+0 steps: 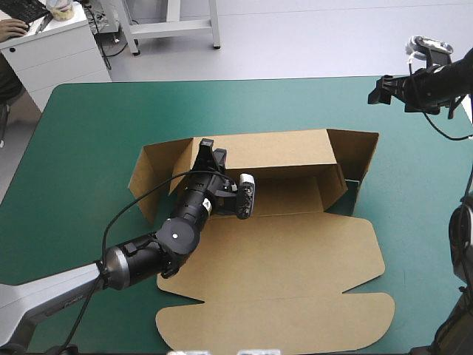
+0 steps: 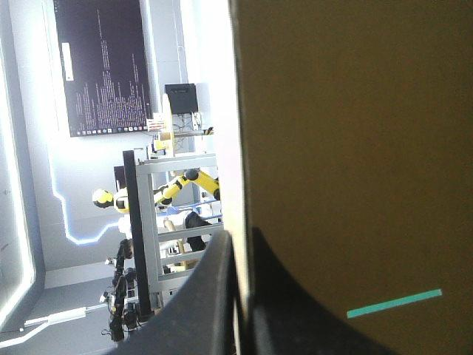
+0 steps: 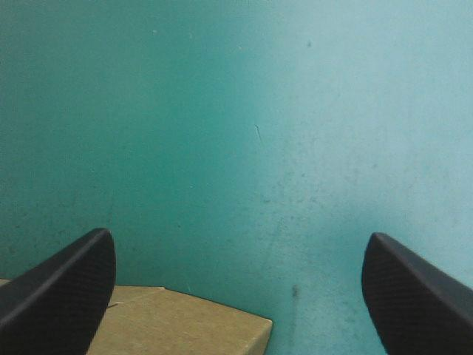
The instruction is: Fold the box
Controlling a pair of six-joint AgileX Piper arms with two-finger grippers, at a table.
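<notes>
A: While the box [image 1: 295, 259] lies midway on the counter [image 1: 74, 185], lid flat toward the near edge, what grips it?
B: Left end effector [image 1: 213, 151], clamped on the raised far wall's top edge.
A: And the right end effector [image 3: 238, 237]?
B: Spread wide, over bare teal-green cover [image 3: 222, 111] by the far right edge, apart from the box.

No text, label, brand, number or sign can be read in any view; the box [image 1: 295, 251] bears no legible print.

Bright even light, soft shadows; box [image 2: 355, 148] dim, backlit in left wrist view.
</notes>
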